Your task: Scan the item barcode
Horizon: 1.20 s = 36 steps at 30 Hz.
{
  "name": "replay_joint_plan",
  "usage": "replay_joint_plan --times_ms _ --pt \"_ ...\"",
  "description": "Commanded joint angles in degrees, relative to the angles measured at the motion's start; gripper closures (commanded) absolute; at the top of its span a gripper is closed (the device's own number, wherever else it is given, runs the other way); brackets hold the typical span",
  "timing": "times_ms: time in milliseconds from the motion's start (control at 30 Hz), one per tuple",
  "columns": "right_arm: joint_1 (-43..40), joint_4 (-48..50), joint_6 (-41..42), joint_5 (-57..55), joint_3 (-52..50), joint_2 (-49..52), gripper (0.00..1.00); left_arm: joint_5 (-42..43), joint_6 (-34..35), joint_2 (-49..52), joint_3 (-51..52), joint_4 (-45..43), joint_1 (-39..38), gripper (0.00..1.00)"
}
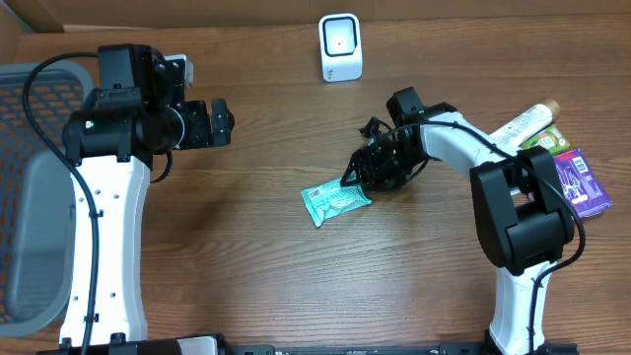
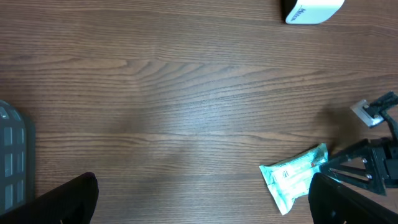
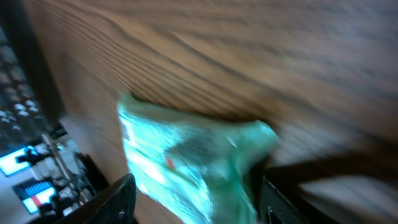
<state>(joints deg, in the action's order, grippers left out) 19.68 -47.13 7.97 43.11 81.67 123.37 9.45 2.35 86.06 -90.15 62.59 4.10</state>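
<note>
The item is a teal plastic packet [image 1: 335,202] lying on the wooden table, left of my right gripper [image 1: 357,182]. In the right wrist view the packet [image 3: 186,162] is blurred and bunched, and it fills the gap of my right gripper [image 3: 199,199], whose two black fingers are still open around it, closing. The left wrist view shows the packet [image 2: 292,177] with its right end at those fingers. The white scanner [image 1: 340,46] stands at the table's far edge, also seen in the left wrist view [image 2: 311,9]. My left gripper [image 1: 222,120] hangs wide open above bare wood [image 2: 202,199], far left of the packet.
A grey mesh basket [image 1: 30,197] sits at the left edge, its corner showing in the left wrist view [image 2: 12,155]. At the right edge lie a white tube [image 1: 527,123], a green box [image 1: 552,138] and a purple box [image 1: 582,182].
</note>
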Motion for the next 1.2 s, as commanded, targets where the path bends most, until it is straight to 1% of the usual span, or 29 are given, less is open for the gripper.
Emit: replay_joint_plan --times_ms 0,67,133,200,233,267,367,467,667,833,933,1000,1167 --pt "2.4 5.0 6.4 1.6 -3.7 -0.9 0.36 0.5 -1.3 0.2 -1.0 0.0 -0.4 0.0" --pt "3.5 7.9 8.7 1.4 -5.3 -0.9 0.37 0.5 -1.3 0.2 -1.0 0.0 -0.4 0.01" --pt "4.3 10.1 11.3 0.4 -6.8 -0.9 0.43 0.5 -1.3 0.2 -1.0 0.0 -0.4 0.01" --pt "4.4 11.4 13.3 0.0 -7.8 -0.9 0.55 0.5 -1.3 0.2 -1.0 0.0 -0.4 0.0" --pt "4.4 12.0 13.5 0.1 -8.1 -0.9 0.65 0.5 -1.3 0.2 -1.0 0.0 -0.4 0.01" --pt "4.3 12.2 13.5 0.1 -8.2 -0.9 0.71 0.5 -1.3 0.2 -1.0 0.0 -0.4 0.0" --pt "4.3 13.1 13.5 0.9 -8.2 -0.9 0.82 0.5 -1.3 0.2 -1.0 0.0 -0.4 0.01" --pt "4.2 15.0 13.5 2.6 -8.2 -0.9 0.96 0.5 -1.3 0.2 -1.0 0.0 -0.4 0.0" --pt "4.2 16.9 13.0 4.5 -6.9 -1.9 0.96 0.5 -1.3 0.2 -1.0 0.0 -0.4 0.01" --pt "3.1 16.2 11.5 1.6 -6.2 -7.0 0.96 0.5 -1.3 0.2 -1.0 0.0 -0.4 0.0" --pt "2.7 13.2 11.6 -5.7 -6.2 -10.2 0.96 0.5 -1.3 0.2 -1.0 0.0 -0.4 0.0" --pt "2.8 11.2 11.6 -12.7 -6.2 -11.1 0.96 0.5 -1.3 0.2 -1.0 0.0 -0.4 0.0" --pt "3.5 11.8 15.1 -27.6 -7.1 -10.5 0.96 0.5 -1.3 0.2 -1.0 0.0 -0.4 0.0"
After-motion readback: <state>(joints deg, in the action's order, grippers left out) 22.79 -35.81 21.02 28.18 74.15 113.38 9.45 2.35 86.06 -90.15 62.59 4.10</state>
